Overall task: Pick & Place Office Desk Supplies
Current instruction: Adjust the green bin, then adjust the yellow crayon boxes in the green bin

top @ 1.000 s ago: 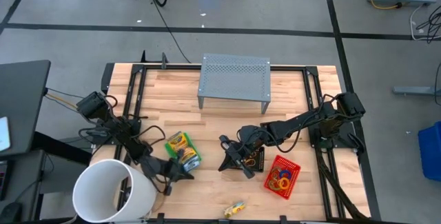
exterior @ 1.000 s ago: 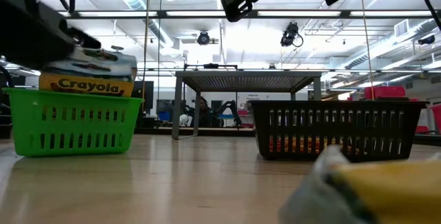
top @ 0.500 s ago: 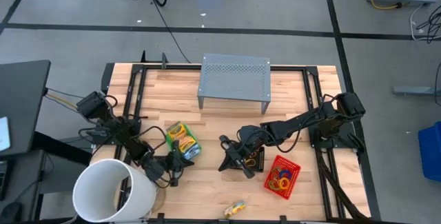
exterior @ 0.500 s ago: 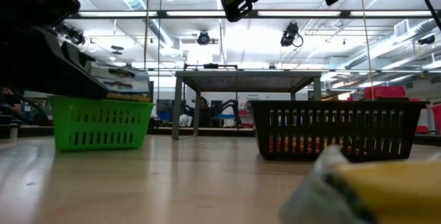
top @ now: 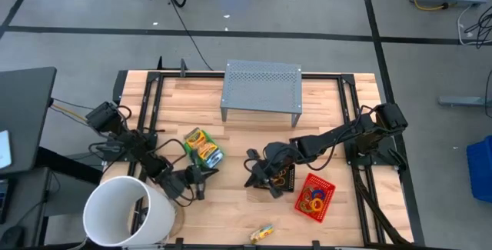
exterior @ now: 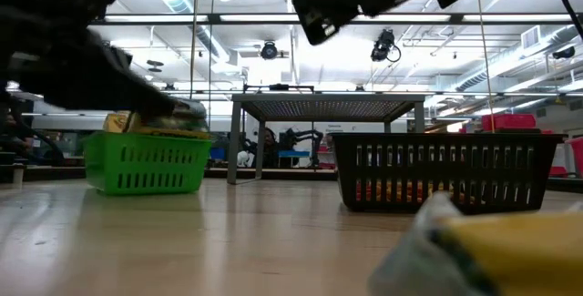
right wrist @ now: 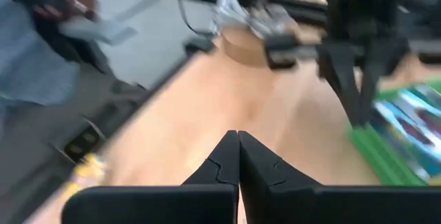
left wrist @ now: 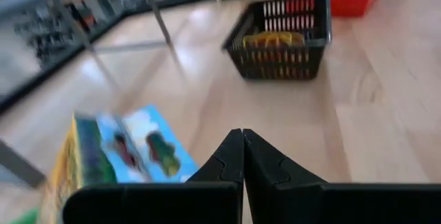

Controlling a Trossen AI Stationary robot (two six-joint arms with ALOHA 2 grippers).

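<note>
The left gripper is hanging with fingers pressed together, empty, just beside the near edge of the green tray holding the crayon boxes; the tray's long axis is running diagonally away from it toward the table's back. No lettering is reading clearly now. Farther right, the right gripper, likewise pinched shut on nothing, is hovering just beside the black tray, with the red tray of coloured rings beyond. A small yellow packet is lying at the front edge, probably closer to the right arm.
</note>
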